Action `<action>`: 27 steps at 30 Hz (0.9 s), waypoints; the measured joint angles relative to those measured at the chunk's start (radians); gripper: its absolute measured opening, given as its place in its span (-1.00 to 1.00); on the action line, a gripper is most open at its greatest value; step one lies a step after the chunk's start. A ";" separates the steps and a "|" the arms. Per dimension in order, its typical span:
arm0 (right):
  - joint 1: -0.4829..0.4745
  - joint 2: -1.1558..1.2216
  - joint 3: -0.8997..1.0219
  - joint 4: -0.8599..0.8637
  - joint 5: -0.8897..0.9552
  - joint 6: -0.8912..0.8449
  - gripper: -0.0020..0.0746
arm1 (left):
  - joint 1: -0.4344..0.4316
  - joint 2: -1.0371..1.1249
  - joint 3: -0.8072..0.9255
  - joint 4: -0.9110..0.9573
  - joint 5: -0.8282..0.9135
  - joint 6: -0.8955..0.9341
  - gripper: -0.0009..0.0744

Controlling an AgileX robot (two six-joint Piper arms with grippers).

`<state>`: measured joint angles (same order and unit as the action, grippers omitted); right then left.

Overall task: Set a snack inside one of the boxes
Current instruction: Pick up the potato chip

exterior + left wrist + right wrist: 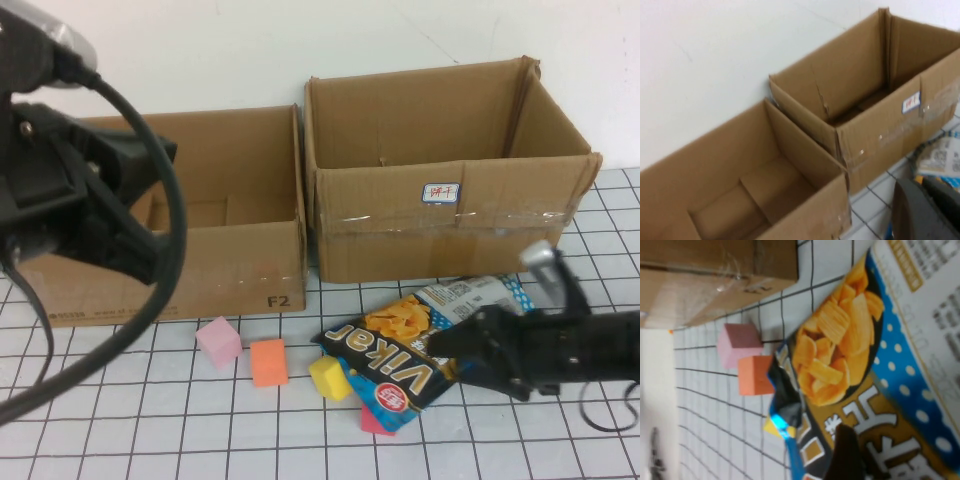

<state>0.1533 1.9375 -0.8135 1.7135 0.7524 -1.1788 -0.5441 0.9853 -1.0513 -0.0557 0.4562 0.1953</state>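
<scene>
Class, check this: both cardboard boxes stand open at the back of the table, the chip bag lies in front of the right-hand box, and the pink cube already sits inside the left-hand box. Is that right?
One slip: the pink cube is not in the left-hand box. The high view shows it on the table in front of that box, beside the orange cube. The rest holds: both boxes stand open and the chip bag lies before the right-hand box, with the right tool open at it.
</scene>
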 joint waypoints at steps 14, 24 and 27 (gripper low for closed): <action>0.060 0.011 -0.072 0.002 -0.216 0.029 -0.19 | 0.000 0.000 0.000 -0.028 0.068 -0.016 -0.98; 0.060 0.011 -0.075 0.012 -0.114 0.029 -0.70 | 0.000 0.000 0.000 -0.031 0.030 -0.018 -0.98; 0.060 0.011 -0.075 0.010 -0.022 0.029 -0.70 | 0.000 0.000 0.000 -0.033 0.019 -0.018 -0.98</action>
<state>0.2133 1.9482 -0.8889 1.7234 0.7301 -1.1497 -0.5441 0.9853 -1.0513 -0.0883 0.4752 0.1769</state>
